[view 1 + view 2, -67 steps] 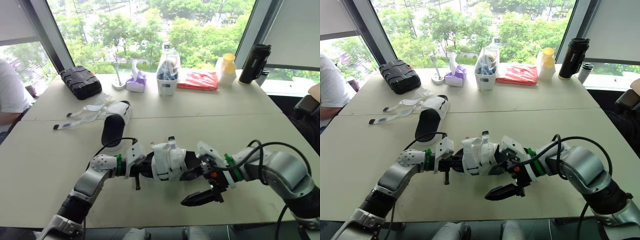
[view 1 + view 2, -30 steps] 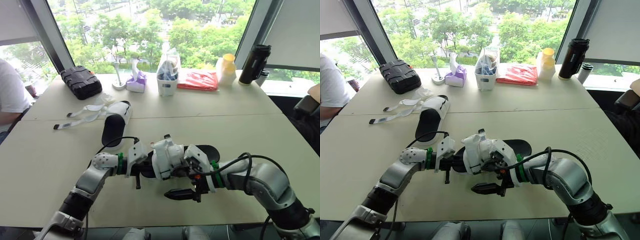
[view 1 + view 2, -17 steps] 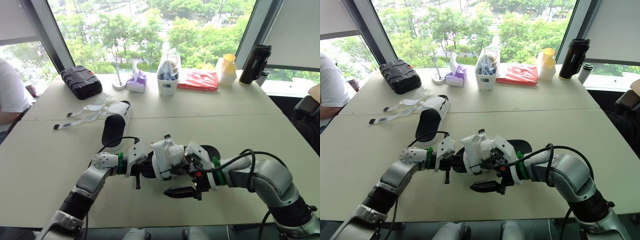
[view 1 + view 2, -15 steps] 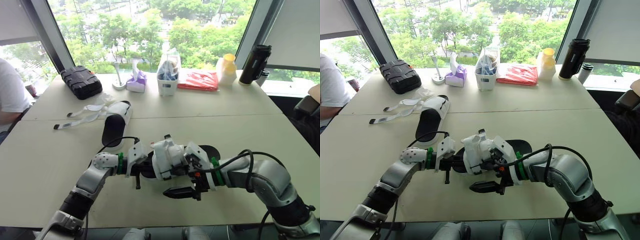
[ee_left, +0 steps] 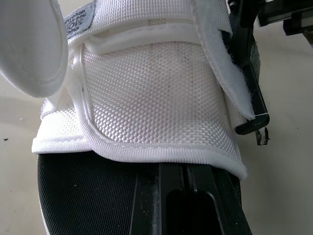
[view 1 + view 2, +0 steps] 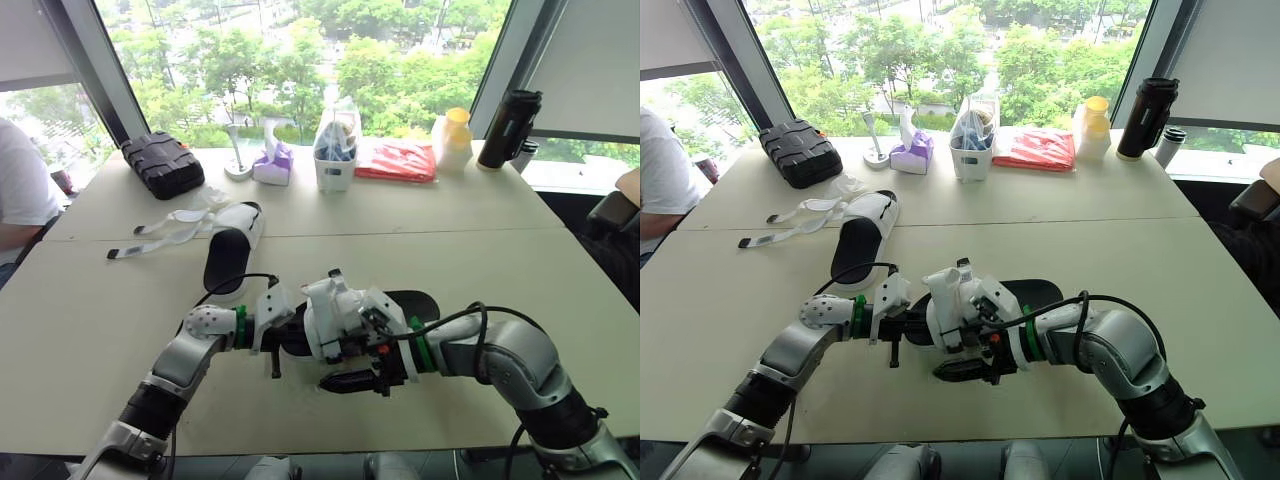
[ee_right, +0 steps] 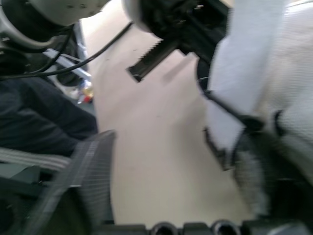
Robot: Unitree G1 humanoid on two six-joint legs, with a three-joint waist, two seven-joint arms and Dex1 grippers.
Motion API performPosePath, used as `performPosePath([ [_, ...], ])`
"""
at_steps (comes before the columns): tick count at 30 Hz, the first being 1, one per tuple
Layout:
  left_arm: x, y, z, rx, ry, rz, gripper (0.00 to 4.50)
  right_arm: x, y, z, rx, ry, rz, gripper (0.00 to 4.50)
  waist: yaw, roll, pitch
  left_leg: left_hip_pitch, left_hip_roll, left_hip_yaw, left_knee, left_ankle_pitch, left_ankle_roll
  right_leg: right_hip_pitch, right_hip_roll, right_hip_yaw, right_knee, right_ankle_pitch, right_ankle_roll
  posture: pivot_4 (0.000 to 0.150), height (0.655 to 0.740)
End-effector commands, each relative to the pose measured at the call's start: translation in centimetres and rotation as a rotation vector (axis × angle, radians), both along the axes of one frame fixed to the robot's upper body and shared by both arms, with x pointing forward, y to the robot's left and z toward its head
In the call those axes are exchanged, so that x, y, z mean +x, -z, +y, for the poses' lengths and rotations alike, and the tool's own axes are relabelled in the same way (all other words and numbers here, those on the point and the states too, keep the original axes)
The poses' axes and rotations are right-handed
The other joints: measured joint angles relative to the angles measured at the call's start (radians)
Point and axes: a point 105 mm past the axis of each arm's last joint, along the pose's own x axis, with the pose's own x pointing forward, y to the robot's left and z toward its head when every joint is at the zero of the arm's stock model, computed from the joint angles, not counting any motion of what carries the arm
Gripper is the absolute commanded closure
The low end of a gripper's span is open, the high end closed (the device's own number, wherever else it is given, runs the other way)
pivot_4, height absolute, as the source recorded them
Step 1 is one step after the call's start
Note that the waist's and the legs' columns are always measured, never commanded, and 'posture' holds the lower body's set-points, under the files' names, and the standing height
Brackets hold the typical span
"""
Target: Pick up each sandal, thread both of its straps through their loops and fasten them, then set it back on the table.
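A sandal [image 6: 338, 312] with a black sole and white woven upper lies across the near table, toe to the left. My left gripper [image 6: 293, 335] is shut on its toe end; in the left wrist view one finger [image 5: 188, 196] lies on the sole under the white upper [image 5: 156, 93]. My right gripper [image 6: 350, 382] is low at the sandal's near side, open, with bare table between its fingers in the right wrist view, beside a strap end and its black loop [image 7: 247, 122]. A second sandal [image 6: 232, 255] lies farther back on the left, its loose straps [image 6: 165, 225] spread on the table.
Along the window edge stand a black case [image 6: 162, 163], a tissue box [image 6: 272, 163], a white bin [image 6: 336, 150], a red bag [image 6: 396, 160], a yellow-lidded bottle [image 6: 452, 137] and a black flask [image 6: 508, 125]. A person [image 6: 20, 190] sits at the far left.
My right gripper has slid left along the sandal's near side, closer to my left gripper. The left arm and the sandal have stayed put.
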Motion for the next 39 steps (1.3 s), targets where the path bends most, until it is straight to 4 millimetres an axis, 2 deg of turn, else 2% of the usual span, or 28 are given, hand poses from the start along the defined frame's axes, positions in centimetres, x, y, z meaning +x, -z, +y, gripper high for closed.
performPosePath([
  [1,-1.8,4.9,0.6,0.132,-0.009,0.158,4.5,0.1,-0.4,0.4,0.009,-0.009,-0.024,2.94,0.0,0.0,0.0,0.0,0.0,0.0,0.0,0.0,0.0,0.0,0.0,0.0,0.0,0.0,0.0,0.15,0.74],
  [4,-1.8,4.9,0.5,0.13,-0.008,0.157,4.5,0.2,-0.3,0.3,0.006,-0.004,-0.014,4.47,0.001,0.0,0.0,0.0,0.0,0.0,0.0,0.0,0.0,0.0,0.0,0.0,-0.001,0.0,0.0,0.15,0.74],
  [11,-1.8,5.0,0.5,0.131,-0.009,0.159,4.5,-0.8,0.6,-0.2,-0.027,-0.036,0.061,4.47,0.001,0.0,0.0,-0.001,0.0,0.0,0.0,0.0,0.0,0.0,0.0,0.0,-0.001,0.0,0.0,0.15,0.74],
  [15,-2.1,5.1,0.6,0.132,-0.009,0.163,4.5,-4.4,2.0,-1.3,-0.084,-0.179,0.193,4.47,0.002,0.0,0.0,-0.001,0.0,-0.001,0.0,0.0,0.001,0.001,0.0,-0.001,-0.002,0.0,0.0,0.15,0.74],
  [26,-3.7,5.5,0.8,0.147,0.013,0.198,4.5,-8.1,1.7,-1.6,-0.065,-0.34,0.298,4.47,0.0,0.001,-0.001,-0.001,0.0,0.0,-0.002,-0.004,0.005,0.001,-0.001,-0.001,-0.003,-0.003,0.005,0.15,0.74],
  [30,-3.7,5.8,1.0,0.164,0.018,0.2,4.5,-8.0,0.2,-1.8,-0.049,-0.355,0.243,4.47,0.002,0.002,-0.001,-0.001,-0.001,0.0,-0.002,-0.008,0.006,0.0,-0.002,-0.001,-0.004,-0.002,0.003,0.15,0.74],
  [34,-3.5,6.2,0.7,0.186,0.038,0.192,4.5,-6.3,-3.8,-2.2,-0.022,-0.355,0.085,4.47,0.002,0.002,-0.001,-0.002,-0.004,0.0,-0.001,-0.011,0.008,0.001,-0.004,-0.001,-0.006,-0.002,0.004,0.15,0.74],
  [39,-3.4,7.1,0.4,0.236,0.08,0.167,4.5,-3.3,-8.1,-1.6,0.032,-0.335,-0.043,4.47,0.006,0.002,-0.001,-0.001,-0.004,0.0,-0.001,-0.011,0.008,0.003,-0.005,-0.002,-0.008,-0.003,0.005,0.15,0.74],
])
